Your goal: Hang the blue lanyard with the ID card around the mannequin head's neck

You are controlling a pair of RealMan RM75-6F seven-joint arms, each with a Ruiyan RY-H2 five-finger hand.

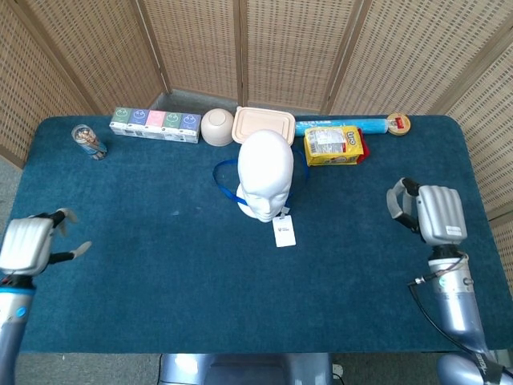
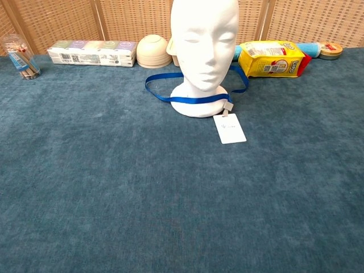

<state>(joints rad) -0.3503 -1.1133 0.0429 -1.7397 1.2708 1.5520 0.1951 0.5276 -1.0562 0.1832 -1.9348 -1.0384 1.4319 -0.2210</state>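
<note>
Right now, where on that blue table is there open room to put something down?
The whole front stretch, between the left hand and right hand, before the ID card. The back edge is crowded, from the jar to the yellow packet.

Head view: the bench [image 1: 160,265] is seen from high above, looking steeply down toward the screen [image 1: 280,48] behind; the whole top is taken in. Chest view: the bench [image 2: 114,199] is viewed from the front edge, well above its surface, facing the back row. Shared by both: the head [image 1: 265,172] [image 2: 205,51] mid-bench and the back row items.
</note>
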